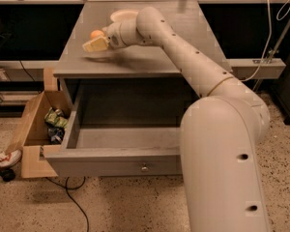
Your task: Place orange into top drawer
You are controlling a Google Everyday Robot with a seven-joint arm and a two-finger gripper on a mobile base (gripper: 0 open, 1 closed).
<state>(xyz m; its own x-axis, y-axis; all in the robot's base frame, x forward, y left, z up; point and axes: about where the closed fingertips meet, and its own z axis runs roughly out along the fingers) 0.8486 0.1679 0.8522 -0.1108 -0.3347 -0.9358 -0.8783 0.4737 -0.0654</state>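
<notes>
The orange (96,33) sits on the grey cabinet top (150,57), near its left side. My gripper (94,45) reaches over the top from the right and sits just in front of the orange, partly covering it. The top drawer (111,161) is pulled wide open below the cabinet top, with its flat front panel and small metal knob (144,167) facing me. The inside of the drawer that shows is bare grey wood.
A shallow white bowl (123,15) stands on the cabinet top behind the gripper. A brown cardboard box (36,129) with packets in it stands on the floor left of the drawer. A black cable (70,197) lies on the floor in front. A white cable (270,37) hangs at right.
</notes>
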